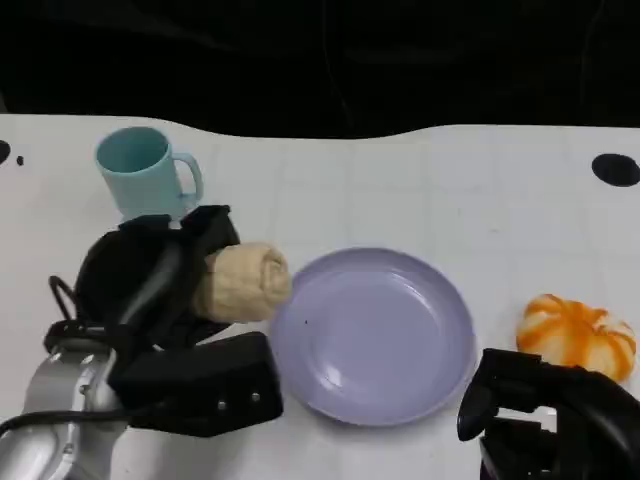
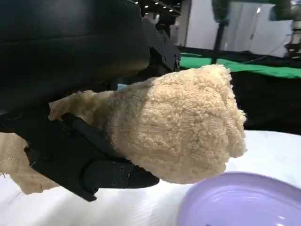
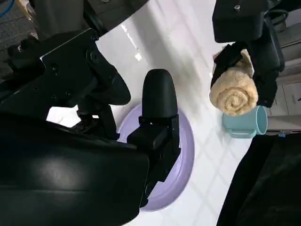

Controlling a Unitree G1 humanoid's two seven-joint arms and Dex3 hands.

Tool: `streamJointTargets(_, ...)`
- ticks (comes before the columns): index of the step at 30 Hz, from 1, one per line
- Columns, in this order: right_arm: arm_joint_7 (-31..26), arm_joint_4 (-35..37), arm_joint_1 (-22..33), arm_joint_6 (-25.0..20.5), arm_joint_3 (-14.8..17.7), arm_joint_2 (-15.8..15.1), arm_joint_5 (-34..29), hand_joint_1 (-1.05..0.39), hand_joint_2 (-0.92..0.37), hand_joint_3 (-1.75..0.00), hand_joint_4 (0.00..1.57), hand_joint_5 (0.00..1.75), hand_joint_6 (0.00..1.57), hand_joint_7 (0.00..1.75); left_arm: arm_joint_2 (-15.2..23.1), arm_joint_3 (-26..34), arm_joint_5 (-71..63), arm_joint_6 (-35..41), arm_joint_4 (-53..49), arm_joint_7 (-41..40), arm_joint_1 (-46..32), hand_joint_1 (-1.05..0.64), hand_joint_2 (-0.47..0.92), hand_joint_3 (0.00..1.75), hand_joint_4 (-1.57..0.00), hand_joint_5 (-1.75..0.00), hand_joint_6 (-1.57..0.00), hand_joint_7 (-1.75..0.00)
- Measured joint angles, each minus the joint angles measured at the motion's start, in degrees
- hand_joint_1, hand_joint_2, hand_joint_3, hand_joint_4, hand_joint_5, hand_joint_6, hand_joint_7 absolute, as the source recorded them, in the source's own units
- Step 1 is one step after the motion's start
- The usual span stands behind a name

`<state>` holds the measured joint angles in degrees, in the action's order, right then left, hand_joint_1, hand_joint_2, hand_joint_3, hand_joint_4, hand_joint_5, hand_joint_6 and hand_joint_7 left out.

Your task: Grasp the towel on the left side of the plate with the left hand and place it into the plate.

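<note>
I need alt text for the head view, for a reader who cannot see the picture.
The left robot hand holds a rolled beige towel just left of an empty purple plate on a white table. A light blue mug stands behind the hand, an orange pumpkin lies right of the plate, and the right robot hand waits at the lower right.

From my right wrist camera I see the right hand (image 3: 157, 122) with fingers apart above the round lilac plate (image 3: 186, 155). Beyond it, the left hand (image 3: 254, 52) grips the rolled beige terry towel (image 3: 233, 89), beside a light-blue handled mug (image 3: 247, 125).
</note>
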<state>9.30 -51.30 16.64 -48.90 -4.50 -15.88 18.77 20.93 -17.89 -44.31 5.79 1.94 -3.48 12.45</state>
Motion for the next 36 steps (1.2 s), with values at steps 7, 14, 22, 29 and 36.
streamJointTargets(7,-0.19,-0.03,-0.07,-0.04,-0.59,0.01,-0.09,-0.06,-0.52,-1.28,0.73,1.75,0.64,1.57,-4.75,-2.85,-1.98,1.89,3.55,3.02,2.58,-0.27,0.55,0.94,-0.93,-1.75,-0.62,-1.75)
streamJointTargets(14,-0.41,-0.38,0.04,-0.09,-0.91,0.04,-0.08,-0.05,-0.52,-1.28,0.73,1.75,0.64,1.57,-8.57,-6.27,-2.55,3.1,2.98,5.83,4.86,-0.24,0.49,0.97,-0.91,-1.75,-0.65,-1.73)
streamJointTargets(22,-0.29,-0.77,0.01,-0.09,-0.83,0.03,-0.05,-0.04,-0.51,-1.3,0.73,1.75,0.64,1.58,-11.6,-8.75,-2.96,7.46,0.26,9.82,5.65,-0.22,0.51,1.01,-0.88,-1.75,-0.8,-1.28)
streamJointTargets(29,-0.42,-1.04,0.0,-0.27,-0.96,0.03,-0.13,-0.05,-0.51,-1.29,0.74,1.75,0.64,1.58,-13.73,-9.6,-2.03,8.5,-0.68,12.4,7.23,-0.25,0.69,0.63,-0.76,-1.75,-0.93,-0.53)
streamJointTargets(36,-0.42,-1.04,0.0,-0.26,-1.27,0.02,-0.22,-0.05,-0.51,-1.28,0.73,1.75,0.64,1.58,-14.26,-10.67,-0.84,9.74,-0.75,15.79,7.21,-0.35,0.92,0.2,-0.53,-0.96,-0.71,-0.03)
